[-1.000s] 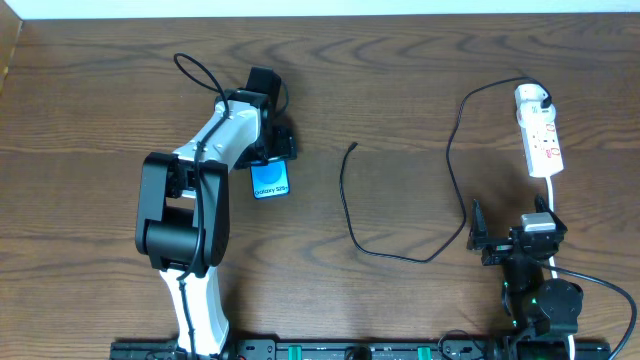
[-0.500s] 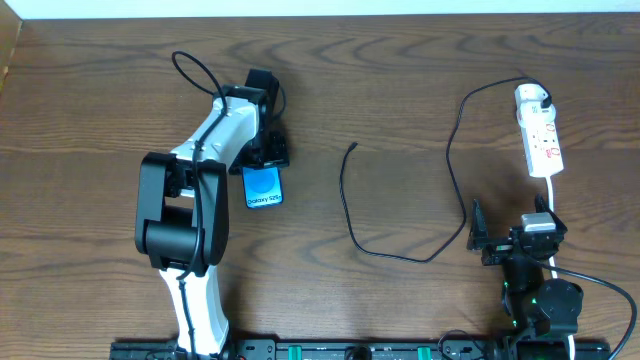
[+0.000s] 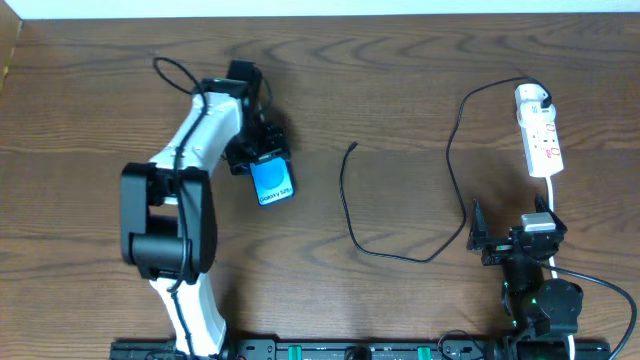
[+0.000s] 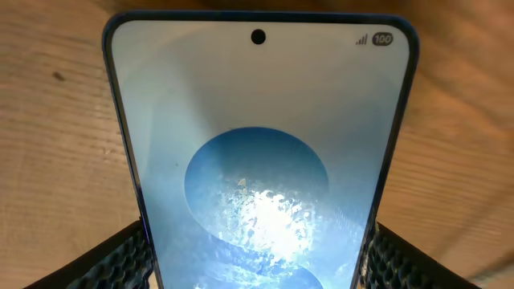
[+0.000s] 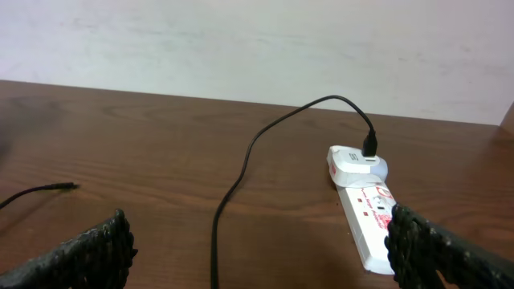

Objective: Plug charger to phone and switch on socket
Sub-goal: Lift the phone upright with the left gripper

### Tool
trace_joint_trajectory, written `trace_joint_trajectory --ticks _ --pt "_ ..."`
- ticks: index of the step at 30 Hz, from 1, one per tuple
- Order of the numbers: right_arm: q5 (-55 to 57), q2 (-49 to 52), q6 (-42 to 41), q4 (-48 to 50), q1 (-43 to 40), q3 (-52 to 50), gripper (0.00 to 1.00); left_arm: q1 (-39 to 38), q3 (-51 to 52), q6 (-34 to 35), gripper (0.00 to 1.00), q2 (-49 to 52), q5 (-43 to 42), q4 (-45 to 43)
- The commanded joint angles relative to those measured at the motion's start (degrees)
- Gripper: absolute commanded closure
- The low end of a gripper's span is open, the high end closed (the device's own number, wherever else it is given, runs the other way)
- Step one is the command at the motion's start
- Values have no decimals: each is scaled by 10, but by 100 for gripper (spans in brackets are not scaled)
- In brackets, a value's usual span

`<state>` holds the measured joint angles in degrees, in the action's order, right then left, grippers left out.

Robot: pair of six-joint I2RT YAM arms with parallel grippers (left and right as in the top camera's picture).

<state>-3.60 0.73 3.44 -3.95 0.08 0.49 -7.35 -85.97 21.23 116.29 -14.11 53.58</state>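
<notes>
— Where is the phone (image 3: 272, 181)?
— Left of centre on the tabletop (image 3: 400, 80), clamped by its long edges in the left jaws (screen up, blue circle lit). Whether it rests on the wood or hangs just above it, I can't tell.
— And the right jaws?
— Spread wide, gripping nothing, at the near right. The socket (image 3: 541, 140) lies beyond them. The charger (image 3: 400, 255) is plugged into its far end, and the cable tip (image 3: 353, 147) lies loose mid-tabletop, well apart from the phone.
</notes>
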Motion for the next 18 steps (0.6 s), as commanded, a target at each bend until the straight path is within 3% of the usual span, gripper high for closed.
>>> trace_joint_trajectory --ticks 1,10,18 --pt "2 -3 5 -1 0 -2 1 24 -21 23 28 -52 -74 1" --pt "2 -3 5 -1 0 -2 1 54 -21 122 28 -129 -134 1" --pt "2 -3 5 -1 0 -2 1 95 -21 205 28 -140 -319 2"
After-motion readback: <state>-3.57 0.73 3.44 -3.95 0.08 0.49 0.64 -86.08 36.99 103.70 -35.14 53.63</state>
